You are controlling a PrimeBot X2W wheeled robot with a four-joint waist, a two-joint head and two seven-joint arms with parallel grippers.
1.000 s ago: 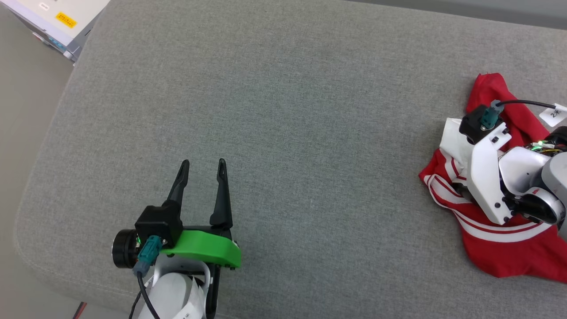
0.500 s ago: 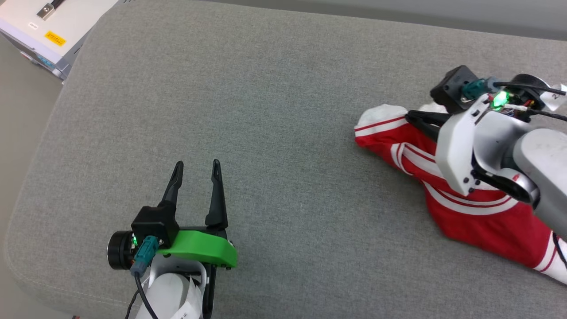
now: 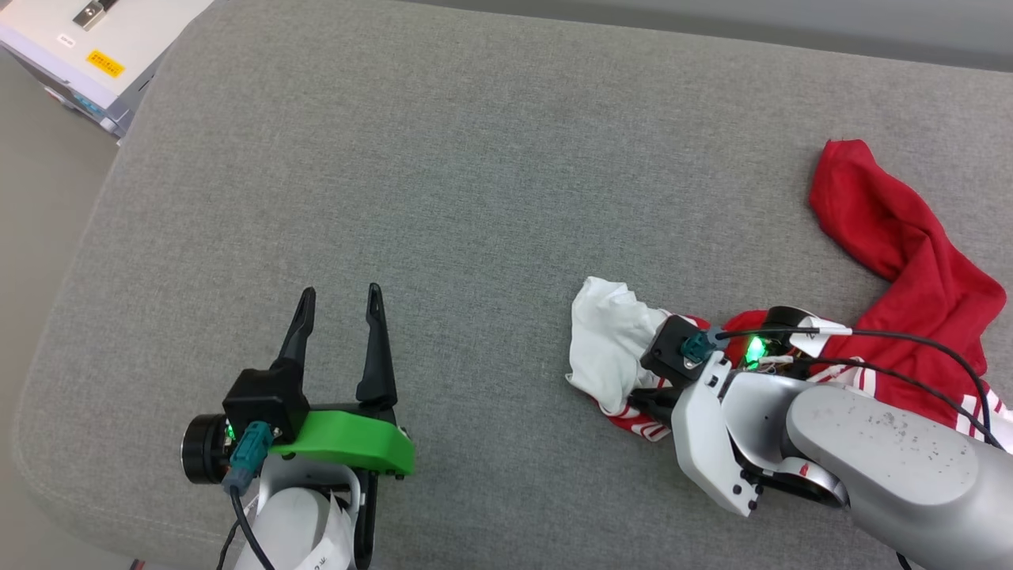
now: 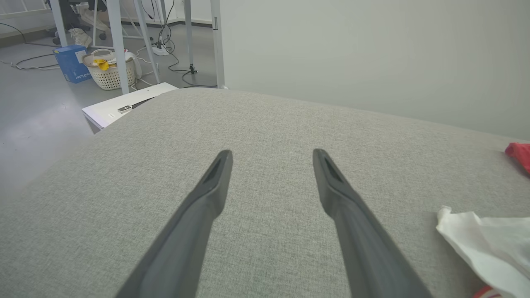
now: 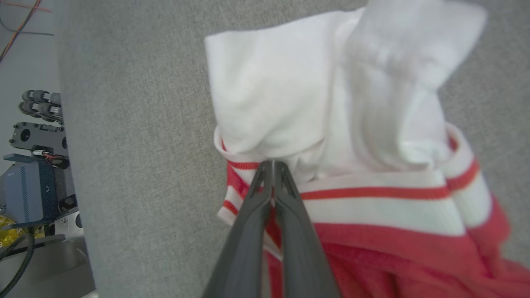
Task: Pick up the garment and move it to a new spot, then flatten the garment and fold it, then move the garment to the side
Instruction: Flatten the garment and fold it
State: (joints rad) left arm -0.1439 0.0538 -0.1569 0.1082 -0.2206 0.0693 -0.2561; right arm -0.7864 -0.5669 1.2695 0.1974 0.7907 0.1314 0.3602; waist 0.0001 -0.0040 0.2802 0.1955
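Head view: my right gripper (image 3: 635, 397) is pinched shut on the garment (image 3: 910, 245). It has dragged it closer to the middle of the gray cushion (image 3: 475, 158) than before. My left gripper (image 3: 339, 290) stays wide open, holding nothing.

Left wrist view: the garment (image 4: 488, 240) has come near, at the right.

Right wrist view: my right gripper (image 5: 272, 162) squeezes the garment (image 5: 331, 103) at its stripes.

Cushion (image 3: 475, 158): grey woven cloth, matt, coarse. Garment (image 3: 910, 253): soft knit cloth, ribbed trim. Fingers of left gripper (image 3: 340, 290): matt dark plastic.

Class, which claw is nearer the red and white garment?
Right. The right claw is shut on the garment; the left claw sits open, apart, to its left.
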